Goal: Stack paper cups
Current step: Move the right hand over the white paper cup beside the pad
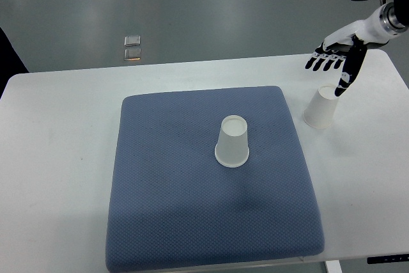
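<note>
A square blue mat (pixel 214 177) of dimpled, woven-looking fabric with rounded corners is lying in the middle of a smooth white table (pixel 57 171). Near the mat's centre, a white paper cup (pixel 232 141) is standing upside down, its narrow base facing up and its wider rim resting on the fabric. A second paper cup (pixel 319 107), also inverted and tapered, is sitting on the bare tabletop just off the mat's upper right corner, leaning slightly in this view. Above that cup the right hand (pixel 337 59) is hovering, white-shelled with black fingertips, its fingers spread and relaxed, gripping nothing; the thumb is pointing down toward the cup's base, and whether it touches is unclear. Beyond the mat's far edge, past the table, a small shiny square fitting (pixel 133 47) is lying on the grey floor. Nothing is standing between the two cups except the open mat surface.
</note>
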Robot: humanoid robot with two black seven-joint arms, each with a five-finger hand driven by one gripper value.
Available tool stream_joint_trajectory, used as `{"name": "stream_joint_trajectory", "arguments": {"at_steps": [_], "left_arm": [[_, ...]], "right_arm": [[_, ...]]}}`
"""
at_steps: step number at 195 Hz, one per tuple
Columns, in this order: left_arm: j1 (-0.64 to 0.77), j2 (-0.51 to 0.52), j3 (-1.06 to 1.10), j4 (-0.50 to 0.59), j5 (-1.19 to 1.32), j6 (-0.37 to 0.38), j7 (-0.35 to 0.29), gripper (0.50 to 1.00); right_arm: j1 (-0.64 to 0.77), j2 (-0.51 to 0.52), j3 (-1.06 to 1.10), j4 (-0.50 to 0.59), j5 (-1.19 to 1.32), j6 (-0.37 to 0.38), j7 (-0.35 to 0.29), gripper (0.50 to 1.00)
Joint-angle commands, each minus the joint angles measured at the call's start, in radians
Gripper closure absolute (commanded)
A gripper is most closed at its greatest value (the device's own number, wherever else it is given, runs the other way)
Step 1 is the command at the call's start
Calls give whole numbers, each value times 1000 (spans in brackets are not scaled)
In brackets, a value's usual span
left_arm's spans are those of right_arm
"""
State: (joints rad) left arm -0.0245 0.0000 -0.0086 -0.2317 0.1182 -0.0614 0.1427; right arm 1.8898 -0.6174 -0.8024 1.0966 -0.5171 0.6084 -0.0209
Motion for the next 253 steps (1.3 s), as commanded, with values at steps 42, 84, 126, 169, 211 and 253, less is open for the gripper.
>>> {"name": "stream_joint_trajectory", "arguments": {"at_steps": [42, 84, 126, 169, 211, 253], "left_arm": [[0, 0, 1, -23, -2, 0, 0, 500], [0, 0, 2, -23, -2, 0, 0, 500], [0, 0, 1, -23, 0, 0, 0, 500], [0, 0, 1, -21, -2, 0, 0, 500], [0, 0, 1, -21, -2, 0, 0, 500], [0, 0, 1, -21, -2, 0, 0, 500]], "right_arm": [[388, 8, -172, 195, -31, 2, -31, 566], [526, -2, -196, 304, -23, 2, -53, 566], [488, 10, -199, 272, -27, 2, -53, 568], [307, 33, -196, 152, -32, 2, -53, 568], [91, 62, -182, 14, -27, -165, -53, 572], [-60, 114, -152, -64, -18, -303, -53, 570]]}}
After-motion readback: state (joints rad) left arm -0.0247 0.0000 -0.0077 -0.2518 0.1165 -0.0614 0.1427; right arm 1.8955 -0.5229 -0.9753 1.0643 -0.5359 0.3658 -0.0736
